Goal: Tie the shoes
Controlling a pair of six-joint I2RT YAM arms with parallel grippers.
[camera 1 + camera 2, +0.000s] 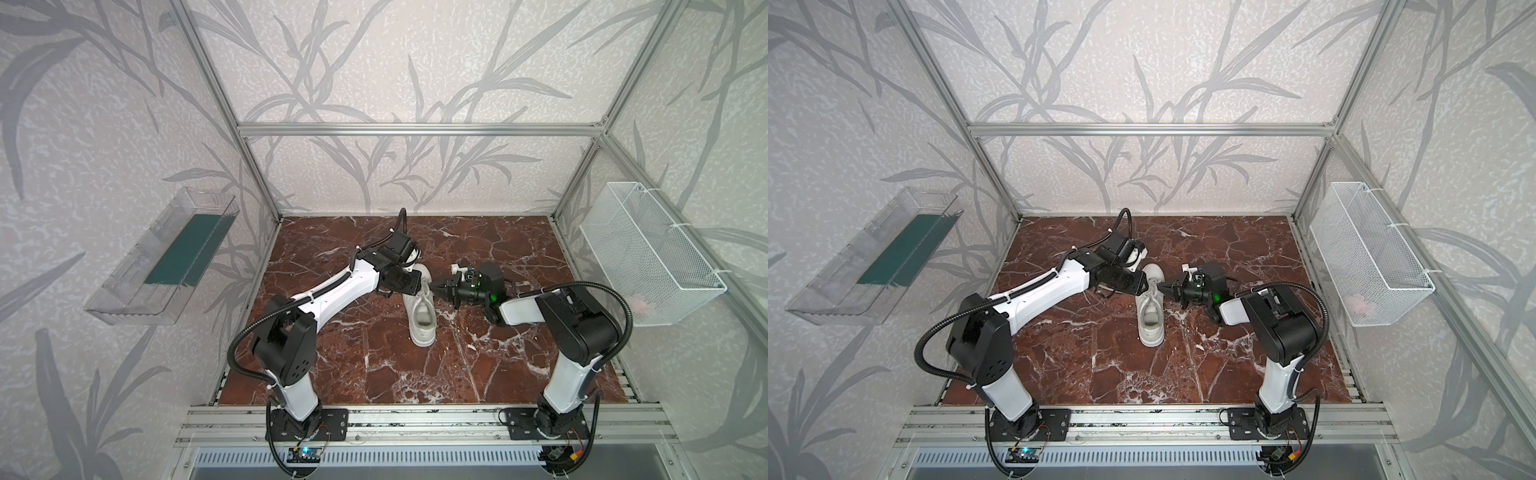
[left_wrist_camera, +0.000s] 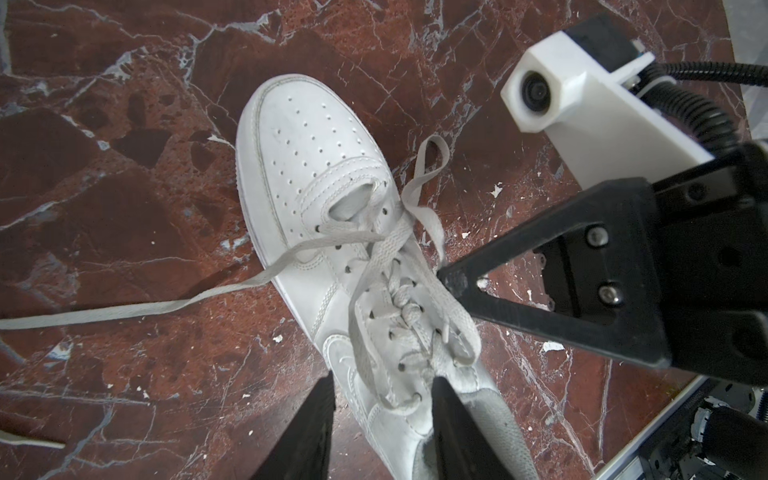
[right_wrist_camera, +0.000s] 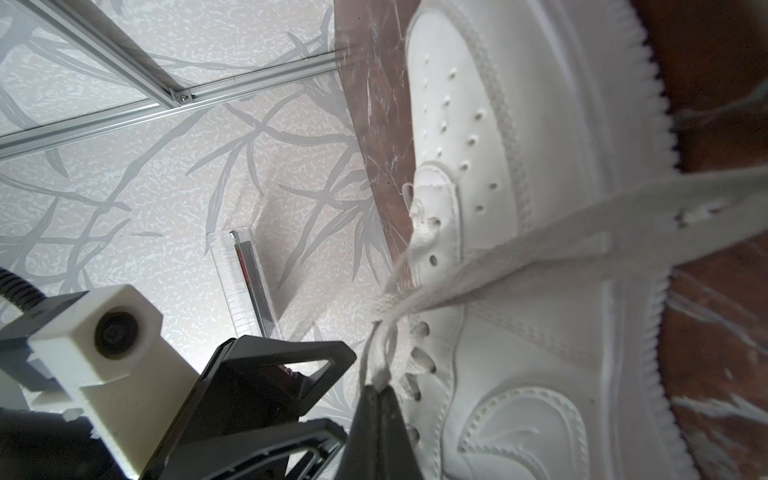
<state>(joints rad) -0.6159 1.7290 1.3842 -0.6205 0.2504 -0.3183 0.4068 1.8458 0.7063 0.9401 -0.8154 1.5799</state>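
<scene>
The left gripper (image 2: 382,378) hung just over the lacing with its jaws parted. Some crossed laces (image 2: 386,253) lay between its fingers, but it gripped nothing.

The sneaker (image 1: 423,328) stood upright on its sole near the middle of the table (image 1: 374,365). Its long axis ran from the near edge to the far edge, toe toward the far edge and heel opening toward the near one. One lace end trailed off the shoe and lay slack on the table.

The right gripper (image 2: 449,280), coming in from the sneaker's right side, was pinched closed on a strand of lace beside the eyelets but the strand was still slack.

The sneaker looked light, with a stiff sole, so it would probably slide on the smooth table under a hard pull. The laces looked flat, soft and limp. They seemed best taken by a firm pinch across the flat, close to the knot.
</scene>
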